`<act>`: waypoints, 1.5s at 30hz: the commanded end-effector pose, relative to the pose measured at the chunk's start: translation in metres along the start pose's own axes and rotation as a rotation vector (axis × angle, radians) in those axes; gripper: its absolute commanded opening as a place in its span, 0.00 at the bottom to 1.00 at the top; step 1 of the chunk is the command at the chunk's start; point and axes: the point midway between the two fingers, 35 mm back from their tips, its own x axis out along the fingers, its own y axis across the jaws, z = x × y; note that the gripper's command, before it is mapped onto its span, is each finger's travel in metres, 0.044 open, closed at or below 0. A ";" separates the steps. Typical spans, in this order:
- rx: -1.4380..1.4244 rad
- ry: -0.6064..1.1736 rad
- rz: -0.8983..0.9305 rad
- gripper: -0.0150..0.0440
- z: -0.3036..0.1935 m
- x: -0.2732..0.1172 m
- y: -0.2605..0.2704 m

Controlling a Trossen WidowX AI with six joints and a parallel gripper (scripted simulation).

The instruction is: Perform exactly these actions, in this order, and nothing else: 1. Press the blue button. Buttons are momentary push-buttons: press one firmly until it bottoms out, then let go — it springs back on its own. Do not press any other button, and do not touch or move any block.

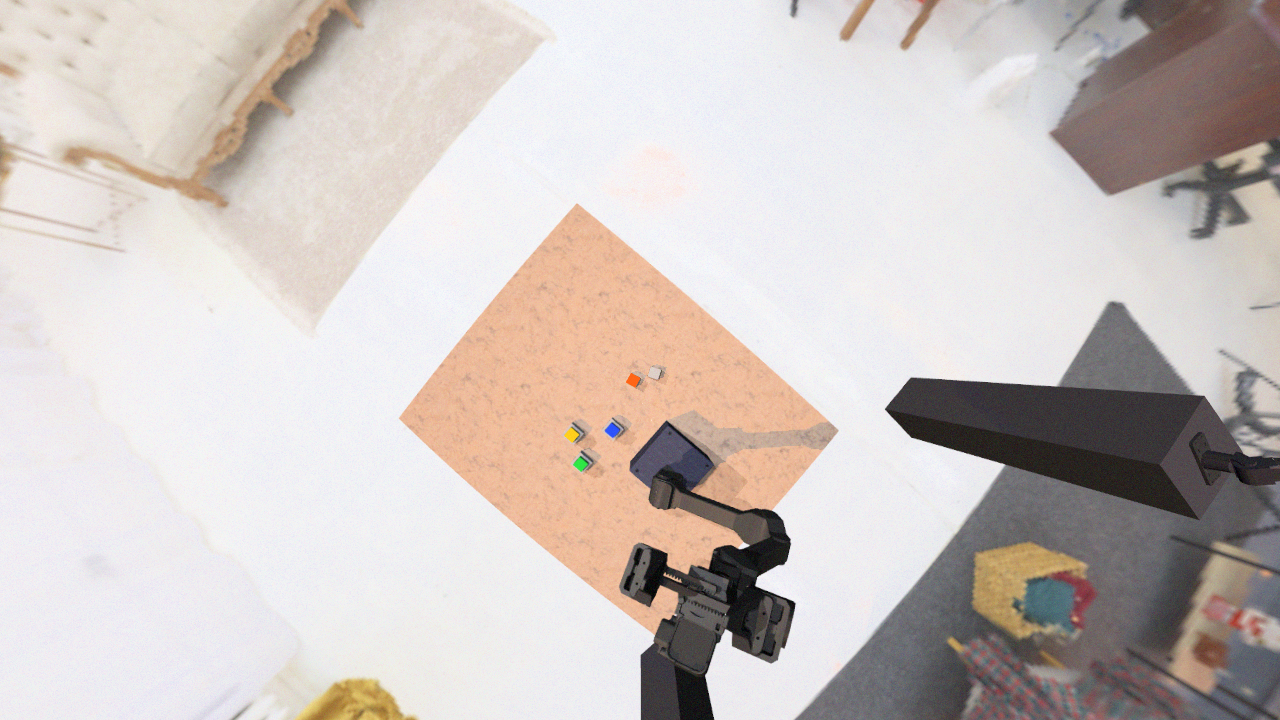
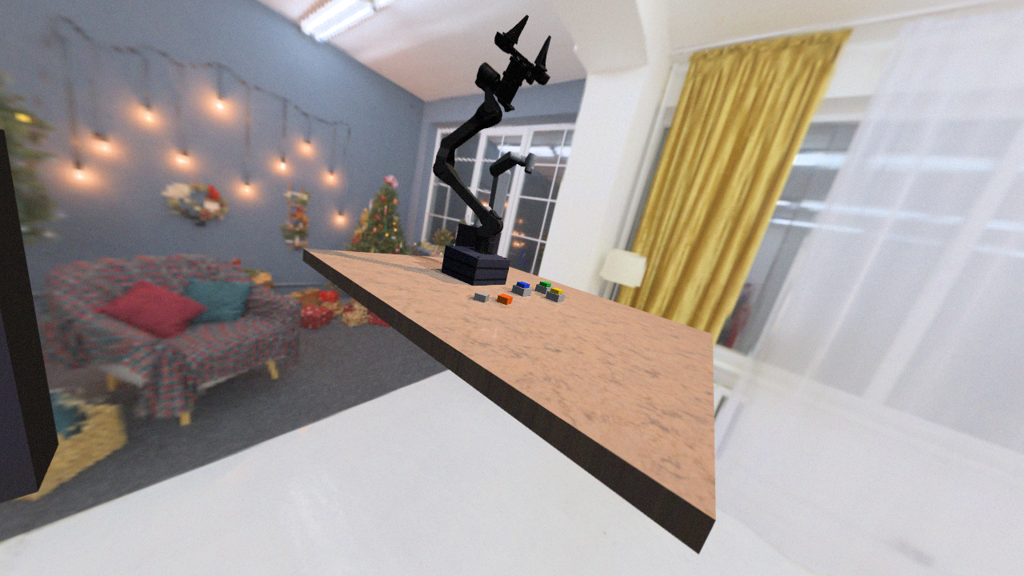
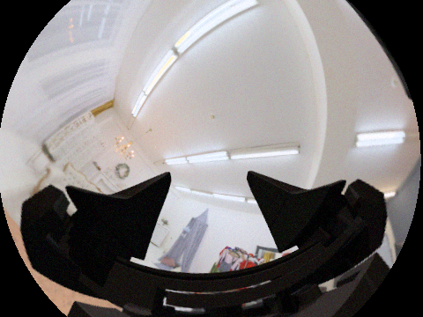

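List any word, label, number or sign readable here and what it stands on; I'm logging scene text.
None can be read for certain.
Red-and-white box at the top view's right edge: large pale letters, too blurred to read.
Blue button, yellow button, green button, orange block, grey block: no markings visible.
Black gripper: open, unmarked.

Table top: pinkish-tan, mottled stone-like finish, matt; dark wood-like band along near edge. Arm and gripper: black, matt plastic look, fingers same. Base: dark, slight sheen. Blue button: saturated smooth cap on grey housing. Orange block and grey block: smooth, flat-coloured. Floor: white, glossy.
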 end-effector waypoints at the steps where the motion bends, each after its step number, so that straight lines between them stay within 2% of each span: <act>1: 0.025 0.003 0.204 0.93 0.003 0.006 0.077; 6: 0.074 0.075 0.476 0.93 -0.011 -0.003 0.175; 11: 0.133 0.223 0.743 0.93 -0.040 -0.033 0.266; 17: 0.213 0.509 1.037 0.93 -0.091 -0.096 0.354; 22: 0.275 0.850 1.237 0.93 -0.138 -0.170 0.403; 28: 0.319 1.413 1.382 0.93 -0.188 -0.282 0.422; 33: 0.286 2.018 1.353 0.93 -0.210 -0.380 0.398; 34: 0.278 2.074 1.342 0.93 -0.210 -0.388 0.394; 42: 0.276 2.084 1.340 0.93 -0.210 -0.389 0.393; 45: 0.276 2.084 1.340 0.80 -0.220 -0.406 0.407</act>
